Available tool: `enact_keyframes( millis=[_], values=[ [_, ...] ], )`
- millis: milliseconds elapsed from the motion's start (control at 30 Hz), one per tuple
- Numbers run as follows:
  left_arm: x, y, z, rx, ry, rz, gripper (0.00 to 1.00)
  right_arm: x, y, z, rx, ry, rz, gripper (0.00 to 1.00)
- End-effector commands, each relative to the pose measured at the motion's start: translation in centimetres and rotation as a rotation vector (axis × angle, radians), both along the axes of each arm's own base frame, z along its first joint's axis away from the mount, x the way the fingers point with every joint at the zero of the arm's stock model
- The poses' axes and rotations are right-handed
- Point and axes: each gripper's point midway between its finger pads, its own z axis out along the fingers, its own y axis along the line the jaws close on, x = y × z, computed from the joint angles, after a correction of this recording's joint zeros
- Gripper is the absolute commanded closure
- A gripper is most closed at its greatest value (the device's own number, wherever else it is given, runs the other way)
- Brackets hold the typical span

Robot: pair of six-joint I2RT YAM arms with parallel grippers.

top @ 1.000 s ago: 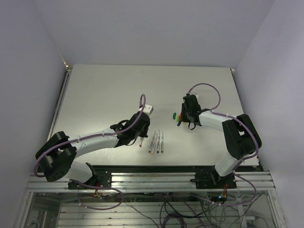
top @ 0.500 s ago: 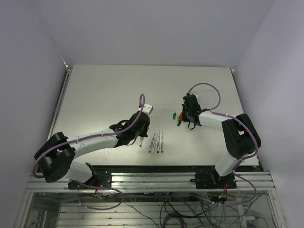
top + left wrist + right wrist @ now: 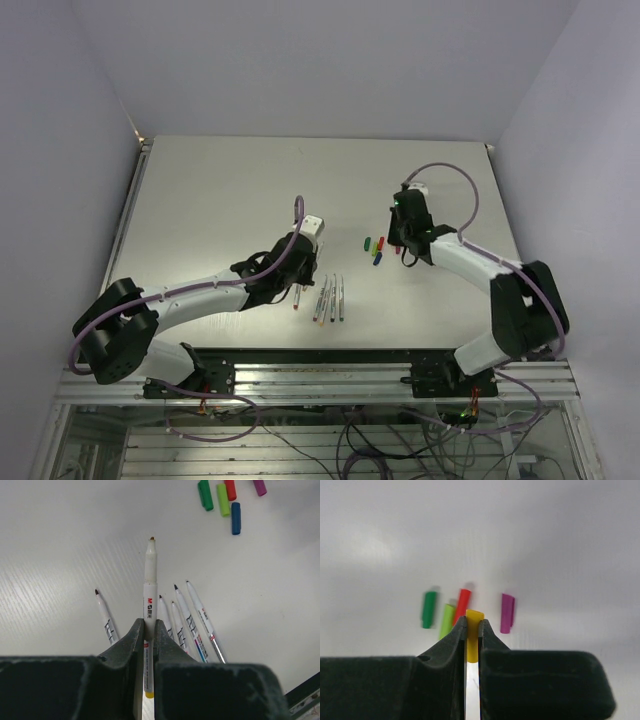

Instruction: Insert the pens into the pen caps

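Note:
My left gripper (image 3: 149, 625) is shut on a whitish pen (image 3: 150, 575) with a yellow end band, held above the table with its tip pointing away. Several more pens lie below it, one to the left (image 3: 106, 616) and the rest in a fan to the right (image 3: 200, 615), also seen from above (image 3: 330, 297). My right gripper (image 3: 473, 622) is shut on the yellow cap (image 3: 474, 617), held above the other caps: green (image 3: 429, 609), light green (image 3: 447, 621), red (image 3: 462, 602), magenta (image 3: 506, 612). A blue cap (image 3: 235, 518) lies with them. From above, my left gripper (image 3: 296, 282) and right gripper (image 3: 400, 248) flank the caps (image 3: 375, 248).
The white table (image 3: 220, 200) has a rail along its left edge (image 3: 128, 215) and the arm bases on the near frame (image 3: 320, 375). Purple cables loop over both wrists (image 3: 455, 185).
My right arm has risen, lifting the yellow cap above the cluster. My left gripper has shifted slightly with its pen.

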Motion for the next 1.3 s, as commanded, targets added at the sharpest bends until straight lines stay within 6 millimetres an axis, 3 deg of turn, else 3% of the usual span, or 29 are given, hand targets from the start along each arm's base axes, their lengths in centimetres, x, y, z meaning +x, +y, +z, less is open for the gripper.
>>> enact_keyframes(
  millis=[0, 300, 400, 500, 933, 1267],
  values=[
    [1.1, -2.7, 3.9, -0.117, -0.081, -0.05, 0.93, 1.8, 1.6, 7.6, 0.115, -0.216, 0.029, 1.0],
    [0.1, -7.6, 9.9, -0.352, -0.141, -0.236, 0.93, 1.6, 3.7, 19.1, 0.32, -0.556, 0.132, 1.0],
    [-0.6, -9.1, 11.5, -0.426, -0.134, -0.302, 0.93, 0.9, 4.3, 22.3, 0.395, -0.661, 0.167, 1.0],
    [-1.2, -10.1, 12.9, -0.503, -0.138, -0.344, 0.93, 0.3, 4.7, 24.2, 0.46, -0.732, 0.189, 1.0],
    [-1.2, -11.9, 15.1, -0.674, -0.123, -0.352, 0.93, -4.0, 6.9, 27.3, 0.67, -0.906, 0.377, 1.0],
    [-0.9, -11.9, 16.4, -0.711, -0.154, -0.347, 0.93, -5.3, 7.3, 27.0, 0.705, -0.937, 0.428, 1.0]
  ],
)
